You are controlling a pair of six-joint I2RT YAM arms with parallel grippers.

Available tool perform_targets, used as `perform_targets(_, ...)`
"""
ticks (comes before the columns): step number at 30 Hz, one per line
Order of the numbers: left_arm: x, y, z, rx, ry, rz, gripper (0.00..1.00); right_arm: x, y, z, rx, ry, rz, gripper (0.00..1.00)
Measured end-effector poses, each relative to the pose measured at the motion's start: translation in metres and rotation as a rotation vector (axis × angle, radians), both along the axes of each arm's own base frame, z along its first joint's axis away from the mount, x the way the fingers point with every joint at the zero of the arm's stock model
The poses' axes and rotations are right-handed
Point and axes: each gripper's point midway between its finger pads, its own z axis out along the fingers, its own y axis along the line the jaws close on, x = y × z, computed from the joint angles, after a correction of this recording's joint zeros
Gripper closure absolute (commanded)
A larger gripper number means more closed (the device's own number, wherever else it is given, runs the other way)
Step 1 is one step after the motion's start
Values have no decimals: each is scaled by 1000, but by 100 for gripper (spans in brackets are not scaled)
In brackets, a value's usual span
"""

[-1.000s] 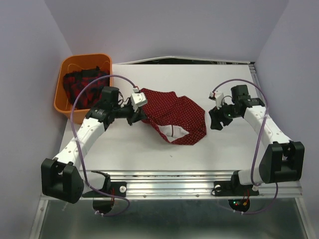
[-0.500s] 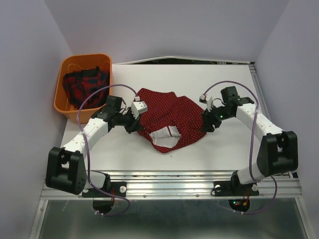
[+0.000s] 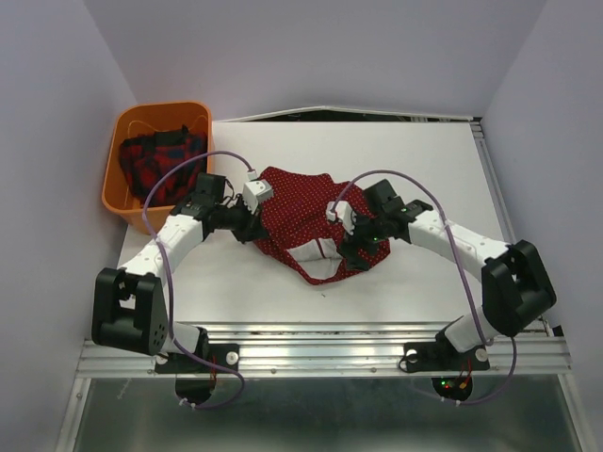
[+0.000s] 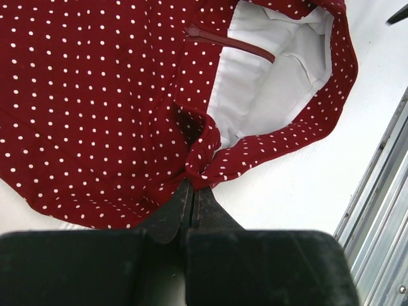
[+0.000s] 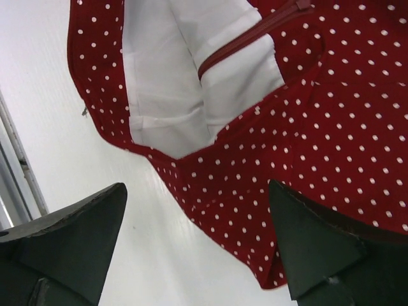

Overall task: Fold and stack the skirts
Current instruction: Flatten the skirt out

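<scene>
Since a second ago my right arm has swung in from the table's right side, and my right claw (image 5: 196, 191) now hangs over the near right edge of the polka-dot skirt (image 3: 301, 212). Its jaws stand wide apart with nothing between them but air: one finger sits above bare table (image 3: 415, 160), the other above dotted cloth. My left claw (image 4: 191, 191) has pulled in a little and is pinched together on a bunched fold at the skirt's near left hem. Out from both claws the dark red skirt lies rumpled in the middle of the table. Its waist faces the near edge and gapes, showing the white lining (image 4: 268, 76) and a red zipper (image 4: 229, 43). Well apart, at the far left corner, the plaid skirt (image 3: 155, 165) sits crumpled inside the orange basket (image 3: 113, 188).
</scene>
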Motion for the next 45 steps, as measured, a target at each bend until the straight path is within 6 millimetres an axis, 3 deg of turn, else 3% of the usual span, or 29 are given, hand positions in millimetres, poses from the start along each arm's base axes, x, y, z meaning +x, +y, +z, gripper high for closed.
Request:
perform_targets(4, 0, 0, -1, -5, 12, 9, 100, 1, 8, -21, -46, 6, 28, 20)
perform_targets(8, 0, 0, -1, -9, 20, 15, 100, 5, 9, -39, -84, 13, 29, 61)
perform_targets(9, 1, 1, 0, -11, 21, 20, 100, 7, 9, -41, -89, 9, 25, 83)
perform_targets(10, 1, 2, 0, -12, 23, 25, 100, 9, 9, -41, -91, 5, 24, 99)
perform_targets(15, 9, 8, 4, -23, 34, 69, 100, 17, 5, -26, -89, -50, -21, 99)
perform_targets(19, 35, 19, 31, -39, -31, 143, 100, 40, -12, 31, -15, -186, -132, 99)
perform_targets(20, 40, 21, 37, -41, -49, 159, 100, 54, -25, 56, 15, -243, -194, 99)
perform_targets(23, 63, 28, 80, -62, -181, 222, 100, 90, -67, 110, 76, -351, -374, 99)
perform_targets(25, 70, 26, 108, -94, -252, 234, 100, 108, -88, 143, 119, -411, -465, 99)
perform_targets(27, 72, 17, 149, -145, -351, 217, 100, 117, -100, 173, 158, -468, -522, 99)
perform_targets(29, 71, 15, 181, -179, -423, 218, 100, 114, -103, 195, 191, -506, -545, 99)
perform_targets(31, 68, 16, 198, -202, -460, 224, 100, 108, -104, 209, 219, -526, -559, 99)
perform_targets(36, 42, 16, 235, -264, -523, 225, 100, 91, -110, 261, 290, -603, -605, 99)
perform_targets(40, 18, 17, 269, -327, -604, 232, 100, 86, -112, 290, 321, -660, -620, 99)
perform_targets(43, 16, 16, 285, -358, -652, 232, 100, 96, -113, 297, 323, -688, -638, 99)
perform_targets(45, 31, 14, 281, -363, -634, 246, 100, 111, -113, 291, 312, -688, -652, 99)
